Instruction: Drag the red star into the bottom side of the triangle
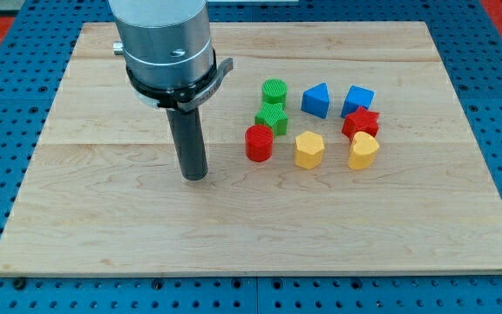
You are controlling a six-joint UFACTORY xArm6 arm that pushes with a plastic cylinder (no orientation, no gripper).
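The red star (361,124) sits at the right of the block cluster, just below the blue cube (357,100) and touching the yellow heart-like block (363,150) under it. The blue triangle (316,99) lies to the star's upper left, apart from it. My tip (196,175) rests on the wooden board (103,227), left of all the blocks, about a block's width left of the red cylinder (259,143).
A green cylinder (274,92) and a green star-like block (271,119) stand left of the blue triangle. A yellow hexagon (308,149) lies below the triangle. A blue pegboard (7,157) surrounds the board.
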